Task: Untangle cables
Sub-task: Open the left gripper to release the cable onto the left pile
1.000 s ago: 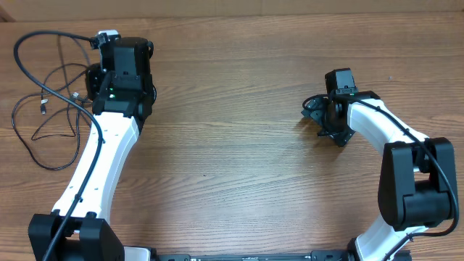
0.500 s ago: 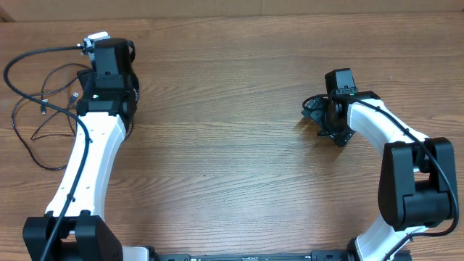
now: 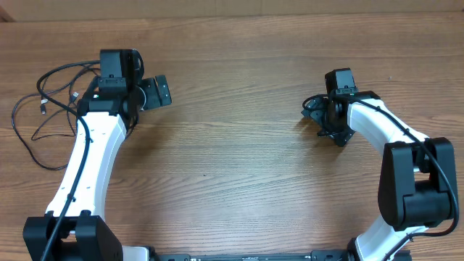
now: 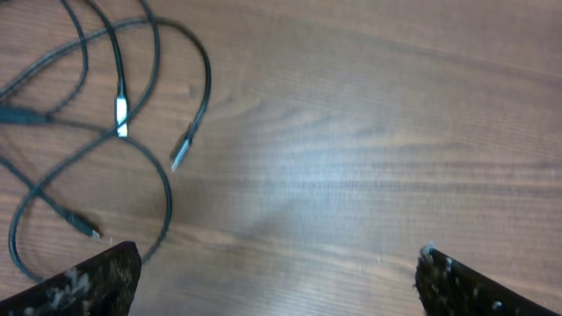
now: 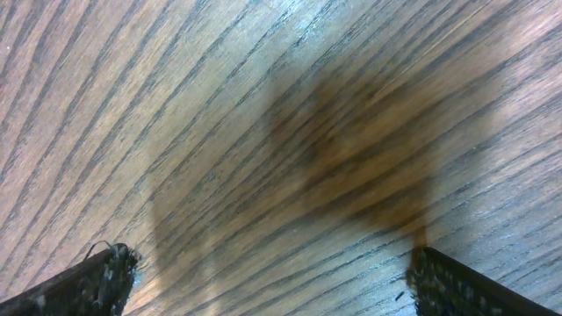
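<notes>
The cables [image 3: 43,107] are thin black cords with small plug ends, lying in loose overlapping loops on the wooden table at the far left. In the left wrist view the cables [image 4: 180,151] fill the upper left, one plug catching the light. My left gripper [image 3: 123,90] hovers just right of the pile, open; in its own view the left gripper [image 4: 277,272] has bare wood between wide-set jaws. My right gripper [image 3: 326,122] stands open at the right side, far from the cords. Seen from its wrist, the right gripper [image 5: 272,276] has only wood grain between its jaws.
The wooden table [image 3: 232,167] stretches between the two arms. Its back edge runs along the top of the overhead view. Both arm bases [image 3: 246,254] sit at the front edge.
My left gripper has opened and let go of the cable end it held. It has swung right, and the lifted loop has dropped back beside the pile. The right arm has not moved.
</notes>
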### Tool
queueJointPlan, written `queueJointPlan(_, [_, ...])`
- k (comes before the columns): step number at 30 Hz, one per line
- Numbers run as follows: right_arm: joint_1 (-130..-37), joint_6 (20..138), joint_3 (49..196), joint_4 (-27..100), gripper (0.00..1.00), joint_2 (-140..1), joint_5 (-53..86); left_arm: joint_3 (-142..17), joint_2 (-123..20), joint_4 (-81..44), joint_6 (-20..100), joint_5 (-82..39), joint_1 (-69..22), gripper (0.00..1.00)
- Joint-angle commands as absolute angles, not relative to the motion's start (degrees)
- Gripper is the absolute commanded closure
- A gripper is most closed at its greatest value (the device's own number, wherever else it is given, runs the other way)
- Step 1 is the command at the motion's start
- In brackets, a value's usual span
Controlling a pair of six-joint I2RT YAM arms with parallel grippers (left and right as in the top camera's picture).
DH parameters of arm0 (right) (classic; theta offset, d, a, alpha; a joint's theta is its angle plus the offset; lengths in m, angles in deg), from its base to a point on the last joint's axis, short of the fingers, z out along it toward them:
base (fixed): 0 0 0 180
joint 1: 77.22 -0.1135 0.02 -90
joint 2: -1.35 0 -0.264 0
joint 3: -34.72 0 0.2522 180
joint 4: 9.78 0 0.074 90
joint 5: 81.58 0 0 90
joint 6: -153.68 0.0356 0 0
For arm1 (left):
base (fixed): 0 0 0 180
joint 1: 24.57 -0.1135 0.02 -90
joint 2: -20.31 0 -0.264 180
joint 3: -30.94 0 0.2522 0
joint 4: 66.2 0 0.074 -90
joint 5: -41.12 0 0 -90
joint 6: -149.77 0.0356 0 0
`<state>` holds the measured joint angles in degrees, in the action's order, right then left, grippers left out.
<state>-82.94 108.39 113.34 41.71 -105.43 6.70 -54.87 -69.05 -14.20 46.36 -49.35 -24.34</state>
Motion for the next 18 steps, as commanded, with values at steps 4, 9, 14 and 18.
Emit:
queueJointPlan(4, [-82.9, 108.2, 112.2, 41.8, 0.0, -107.0, 6.8, -55.2, -68.5, -8.6, 45.4, -46.9, -24.1, 0.0])
queueJointPlan(9, [-82.9, 108.2, 112.2, 41.8, 0.0, -107.0, 6.8, -55.2, -68.5, -6.0, 45.4, -43.9, -24.2, 0.0])
queueJointPlan(14, [-82.9, 108.2, 112.2, 41.8, 0.0, -107.0, 6.8, -55.2, -68.5, -4.6, 45.4, -39.3, -24.2, 0.0])
queueJointPlan(18, [-82.9, 108.2, 112.2, 41.8, 0.0, -107.0, 6.8, -55.2, -68.5, -4.5, 45.4, -37.4, -24.2, 0.0])
